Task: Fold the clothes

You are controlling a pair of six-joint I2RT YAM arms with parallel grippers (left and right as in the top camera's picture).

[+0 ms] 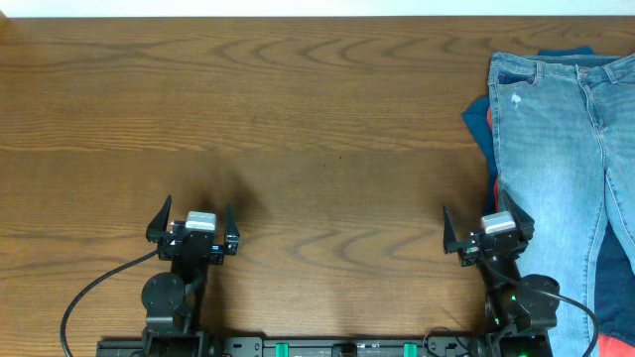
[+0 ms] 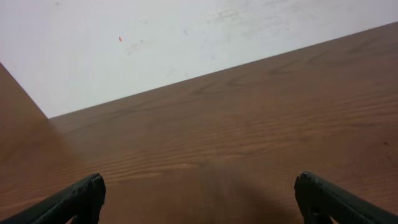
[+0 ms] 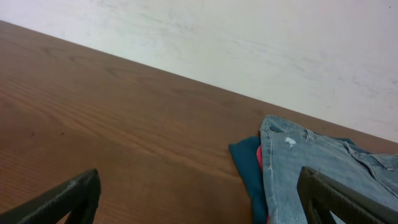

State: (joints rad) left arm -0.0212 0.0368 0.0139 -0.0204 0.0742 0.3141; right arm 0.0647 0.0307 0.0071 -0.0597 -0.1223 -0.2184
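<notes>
The light-blue jeans lie flat at the table's right edge, waistband at the far end, legs running toward me. They rest on top of other garments. In the right wrist view the jeans show at lower right. My right gripper is open and empty, just left of the jeans' near leg; its fingers frame the right wrist view. My left gripper is open and empty over bare wood at the near left, and it also shows in the left wrist view.
A dark teal garment and a red-orange one peek out under the jeans' left side; dark navy cloth shows under the near leg. The wooden table spans the view; a white wall lies beyond it.
</notes>
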